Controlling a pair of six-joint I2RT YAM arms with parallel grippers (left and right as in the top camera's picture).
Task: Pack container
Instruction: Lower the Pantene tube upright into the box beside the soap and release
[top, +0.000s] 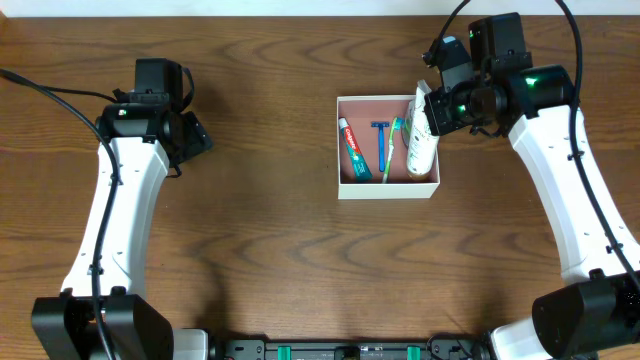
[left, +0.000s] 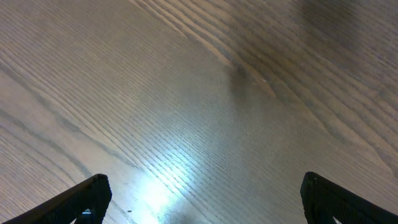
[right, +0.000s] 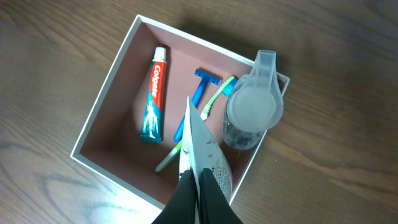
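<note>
The container (top: 388, 192) is a square white-walled box with a pink-brown floor, right of the table's middle. A toothpaste tube (top: 352, 148), a blue razor (top: 380, 143) and a green toothbrush (top: 393, 148) lie in it. My right gripper (top: 433, 103) is shut on the flat crimped end of a white tube (top: 421, 135), which slants over the box's right side. In the right wrist view the gripper (right: 198, 175) pinches the tube (right: 214, 163), and its cap end (right: 254, 106) points down by the container's (right: 102, 115) near right corner. Whether the cap touches the floor I cannot tell. My left gripper (top: 195, 140) stands open.
The left wrist view shows only bare wood grain between the wide-apart fingers of the left gripper (left: 202, 186). Dark wooden table surrounds the box on all sides. Cables run off the right arm toward the back edge and off the left arm toward the left edge.
</note>
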